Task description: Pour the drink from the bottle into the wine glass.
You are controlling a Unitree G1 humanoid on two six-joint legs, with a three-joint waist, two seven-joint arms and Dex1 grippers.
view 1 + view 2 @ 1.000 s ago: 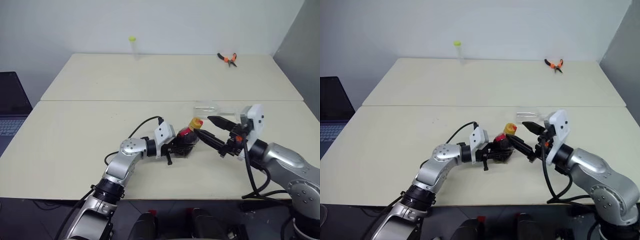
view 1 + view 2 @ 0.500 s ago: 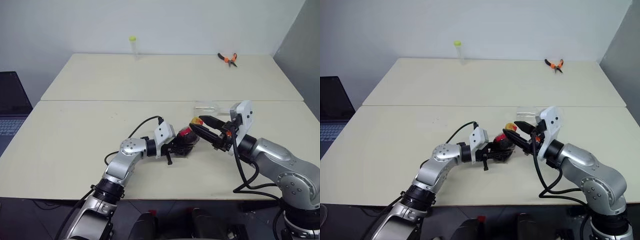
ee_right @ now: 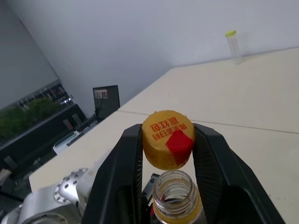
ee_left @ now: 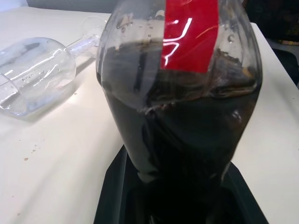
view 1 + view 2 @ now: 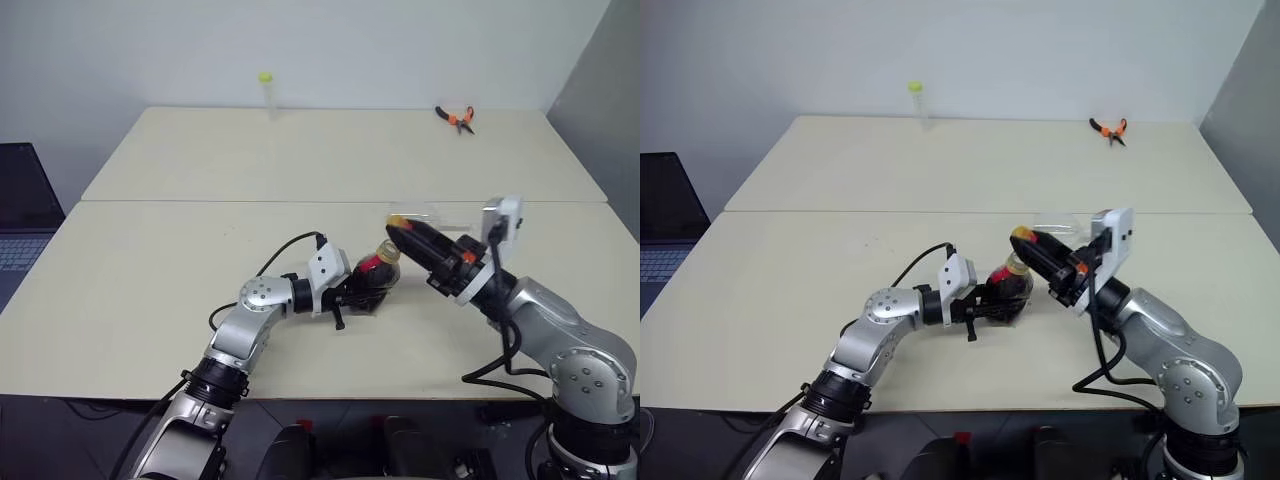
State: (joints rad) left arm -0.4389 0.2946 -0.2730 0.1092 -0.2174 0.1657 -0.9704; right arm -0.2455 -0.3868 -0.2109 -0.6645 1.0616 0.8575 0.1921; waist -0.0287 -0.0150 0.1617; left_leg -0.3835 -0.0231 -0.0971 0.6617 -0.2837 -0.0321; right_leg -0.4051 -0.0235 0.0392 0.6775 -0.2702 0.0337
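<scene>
On the yellow cap (image 3: pixel 167 145) I see red printed characters and a red diamond mark, upside down; I can't read them. The bottle's red label (image 4: pixel 190 35) shows no legible text.

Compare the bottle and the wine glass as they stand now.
The bottle stands upright in the left gripper, uncapped; the wine glass lies on its side on the table, untouched. The bottle holds dark drink; the glass is empty. The bottle bears a red label; the glass is plain. Both are clear.
</scene>
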